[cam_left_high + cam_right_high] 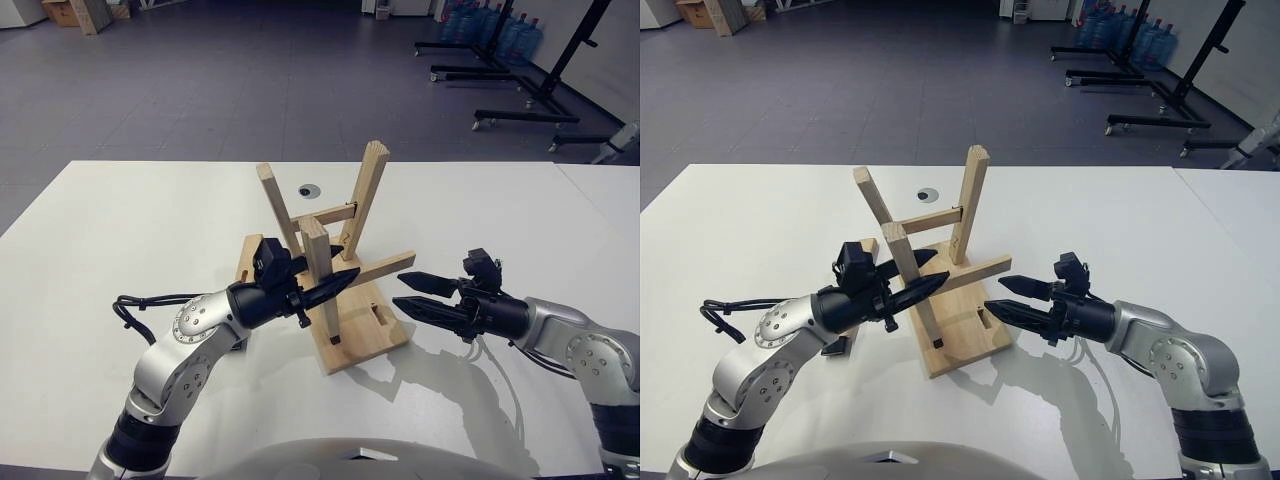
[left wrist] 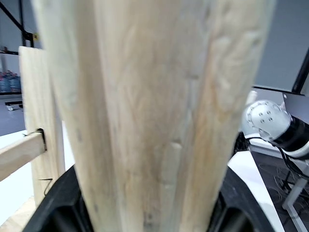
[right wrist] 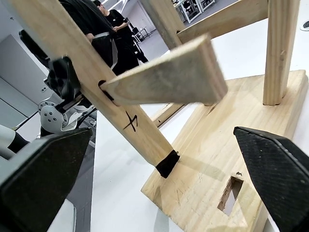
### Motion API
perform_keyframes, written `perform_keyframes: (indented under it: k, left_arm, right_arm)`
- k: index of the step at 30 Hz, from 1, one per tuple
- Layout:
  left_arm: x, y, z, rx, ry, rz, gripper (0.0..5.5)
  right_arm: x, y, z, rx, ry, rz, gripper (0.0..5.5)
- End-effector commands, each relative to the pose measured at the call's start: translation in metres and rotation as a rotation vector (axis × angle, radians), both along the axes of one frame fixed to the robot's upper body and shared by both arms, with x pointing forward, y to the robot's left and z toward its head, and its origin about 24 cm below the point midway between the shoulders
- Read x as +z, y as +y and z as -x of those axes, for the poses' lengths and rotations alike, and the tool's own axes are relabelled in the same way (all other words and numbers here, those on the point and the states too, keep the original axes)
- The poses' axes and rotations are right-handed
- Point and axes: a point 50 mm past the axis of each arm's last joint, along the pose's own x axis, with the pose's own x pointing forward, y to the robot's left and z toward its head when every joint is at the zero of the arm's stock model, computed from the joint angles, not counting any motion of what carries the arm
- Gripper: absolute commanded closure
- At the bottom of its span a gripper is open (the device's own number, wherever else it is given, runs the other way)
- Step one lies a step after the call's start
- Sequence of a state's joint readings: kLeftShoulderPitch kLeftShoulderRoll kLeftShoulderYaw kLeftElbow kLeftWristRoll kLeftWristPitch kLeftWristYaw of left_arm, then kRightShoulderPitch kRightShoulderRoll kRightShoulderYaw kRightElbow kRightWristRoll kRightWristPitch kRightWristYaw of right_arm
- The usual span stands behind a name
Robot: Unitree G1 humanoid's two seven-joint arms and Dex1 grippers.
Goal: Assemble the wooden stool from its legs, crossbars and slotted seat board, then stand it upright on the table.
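The stool lies upside down on the white table, its slotted seat board (image 1: 365,338) flat and three legs pointing up. My left gripper (image 1: 347,270) is shut on the near leg (image 1: 323,305), which stands in the board's front corner; this leg (image 2: 145,116) sits between the fingers in the left wrist view. Two taller legs (image 1: 365,195) (image 1: 277,205) behind are joined by a crossbar (image 1: 325,213). A second crossbar (image 1: 385,267) sticks out from the near leg with its right end free. My right gripper (image 1: 405,292) hovers open just right of the board, close to an empty slot (image 3: 231,193).
A round cable hole (image 1: 309,189) sits in the table behind the stool. A black cable (image 1: 130,305) loops beside my left arm. A second table (image 1: 605,200) adjoins on the right. A wooden piece lies just left of the stool, and bare tabletop to the front.
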State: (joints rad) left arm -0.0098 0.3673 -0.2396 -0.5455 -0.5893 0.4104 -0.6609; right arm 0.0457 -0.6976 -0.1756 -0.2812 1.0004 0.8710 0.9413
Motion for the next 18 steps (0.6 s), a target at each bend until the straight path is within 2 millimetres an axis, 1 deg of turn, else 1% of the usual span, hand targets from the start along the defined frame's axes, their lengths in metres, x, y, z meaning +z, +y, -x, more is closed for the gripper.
perform_keyframes:
  k: [1, 5, 10, 12, 15, 17, 18]
  left_arm:
    - [-0.001, 0.009, -0.005, -0.019, 0.018, -0.036, 3.46]
    - [-0.007, 0.008, -0.002, -0.057, -0.013, -0.112, 3.46]
    - [-0.004, 0.005, -0.003, -0.046, -0.100, -0.169, 3.46]
    - [-0.004, 0.007, -0.006, -0.028, -0.120, -0.188, 3.46]
    - [-0.007, 0.010, -0.006, -0.019, -0.128, -0.207, 3.46]
    - [-0.013, 0.012, -0.004, -0.019, -0.113, -0.220, 3.46]
    - [-0.019, 0.015, -0.003, -0.016, -0.097, -0.232, 3.46]
  right_arm:
    - [0.001, 0.002, -0.002, 0.001, -0.002, 0.013, 0.10]
    - [0.001, 0.002, -0.002, 0.001, -0.005, 0.011, 0.10]
    - [0.000, -0.003, 0.000, -0.006, -0.008, 0.022, 0.10]
    - [-0.002, -0.009, 0.001, -0.007, -0.009, 0.059, 0.10]
    - [-0.004, -0.028, 0.005, 0.006, -0.008, 0.149, 0.10]
    - [-0.009, -0.043, 0.009, 0.011, 0.001, 0.225, 0.10]
    - [-0.009, -0.050, 0.007, -0.012, 0.002, 0.242, 0.10]
